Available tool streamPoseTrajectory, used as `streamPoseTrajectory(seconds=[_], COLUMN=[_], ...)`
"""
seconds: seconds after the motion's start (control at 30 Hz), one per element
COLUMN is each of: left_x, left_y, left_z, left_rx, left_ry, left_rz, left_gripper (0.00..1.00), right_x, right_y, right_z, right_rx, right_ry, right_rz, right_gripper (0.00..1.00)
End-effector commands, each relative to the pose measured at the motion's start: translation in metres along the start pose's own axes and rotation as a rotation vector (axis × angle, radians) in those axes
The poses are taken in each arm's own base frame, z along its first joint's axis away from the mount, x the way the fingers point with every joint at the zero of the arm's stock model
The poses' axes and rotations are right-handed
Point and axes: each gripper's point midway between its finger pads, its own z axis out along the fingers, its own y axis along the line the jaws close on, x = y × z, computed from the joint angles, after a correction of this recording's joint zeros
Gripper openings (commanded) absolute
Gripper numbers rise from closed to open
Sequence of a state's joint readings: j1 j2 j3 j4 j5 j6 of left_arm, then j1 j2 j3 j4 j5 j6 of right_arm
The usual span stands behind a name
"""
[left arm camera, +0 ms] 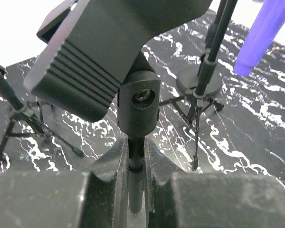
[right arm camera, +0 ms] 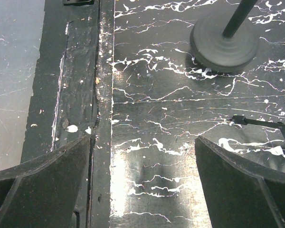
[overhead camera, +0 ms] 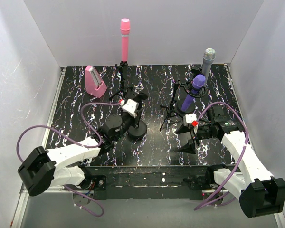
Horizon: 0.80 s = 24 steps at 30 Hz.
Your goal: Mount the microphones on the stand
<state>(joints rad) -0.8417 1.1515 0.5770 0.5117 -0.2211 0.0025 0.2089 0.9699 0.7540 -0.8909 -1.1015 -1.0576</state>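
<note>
Clamped hard in the left tool (left arm camera: 135,190), dark fingers (left arm camera: 107,185) pressing from both sides: the slim pole (left arm camera: 135,159) of a round-based stand (overhead camera: 137,129), gripped just beneath its empty black clip (left arm camera: 95,52). Stands upright near the middle of the black marbled tabletop (overhead camera: 152,147). Across on the right, hanging parted above the tabletop's front edge: the right tool (right arm camera: 142,142), nothing between its fingers, a round stand base (right arm camera: 223,40) lying beyond them. Farther back, three microphones seated in stands: pink microphone (overhead camera: 125,40) upright at the rear, left of centre; purple microphone (overhead camera: 194,92) tilted in a tripod stand (overhead camera: 173,111) right of centre; silver-headed microphone (overhead camera: 208,59) just behind it, near the rear right corner. At rear left, beside the pink microphone's stand, pink wedge-shaped box (overhead camera: 95,80).
</note>
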Motion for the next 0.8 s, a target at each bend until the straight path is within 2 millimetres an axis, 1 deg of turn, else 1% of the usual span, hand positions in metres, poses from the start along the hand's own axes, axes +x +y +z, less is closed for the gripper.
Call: streamPoseTrajectory(seconds=[0.0,0.17,0.33,0.37,0.4,0.43,0.47,0.5,0.53,0.63,0.67,0.7,0.73,0.77], left_x=[-0.014,-0.001,0.018,0.022,0.025,0.028,0.03,0.031,0.032,0.034,0.03,0.029,0.029,0.026], left_y=[0.014,0.001,-0.007,-0.007,-0.008,-0.008,-0.009,-0.01,-0.012,-0.014,-0.013,-0.012,-0.01,-0.008], left_z=[0.003,0.01,0.007,0.006,0.004,0.002,-0.002,-0.006,-0.011,-0.032,-0.04,-0.05,-0.063,-0.073], left_rx=[-0.169,-0.107,-0.058,-0.055,-0.05,-0.047,-0.038,-0.024,-0.015,0.03,0.042,0.054,0.069,0.075], left_ry=[-0.093,-0.105,-0.077,-0.068,-0.056,-0.041,-0.028,-0.013,0.004,0.071,0.075,0.088,0.111,0.12], left_rz=[0.011,0.029,0.026,0.022,0.014,0.002,-0.002,0.002,-0.03,-0.027,-0.021,-0.01,0.013,0.025], left_gripper=[0.0,0.0,0.0,0.03,0.13,0.28,0.41,0.52,0.61,0.79,0.85,0.94,0.98,0.98], right_x=[-0.001,0.0,0.001,0.002,0.002,0.002,0.002,0.002,0.002,0.002,0.002,0.002,0.002,0.001], right_y=[0.0,-0.001,-0.001,-0.002,-0.001,-0.002,-0.001,-0.001,-0.002,-0.001,-0.001,-0.001,-0.001,-0.001], right_z=[-0.001,-0.001,0.0,-0.001,0.0,0.0,-0.001,-0.001,-0.001,-0.001,-0.001,-0.001,-0.001,-0.001], right_rx=[0.002,0.003,0.002,0.005,0.001,0.003,0.004,0.004,0.005,0.005,0.005,0.005,0.006,0.004], right_ry=[-0.01,-0.006,-0.004,-0.001,-0.002,-0.003,-0.002,0.0,-0.001,-0.001,-0.001,-0.002,0.0,-0.003], right_rz=[0.003,0.006,0.005,0.009,0.006,0.007,0.009,0.005,0.006,0.004,0.004,0.002,0.0,0.0], right_gripper=[0.98,0.98,0.98,0.98,0.98,0.98,0.98,0.98,0.98,0.98,0.98,0.98,0.98,0.98])
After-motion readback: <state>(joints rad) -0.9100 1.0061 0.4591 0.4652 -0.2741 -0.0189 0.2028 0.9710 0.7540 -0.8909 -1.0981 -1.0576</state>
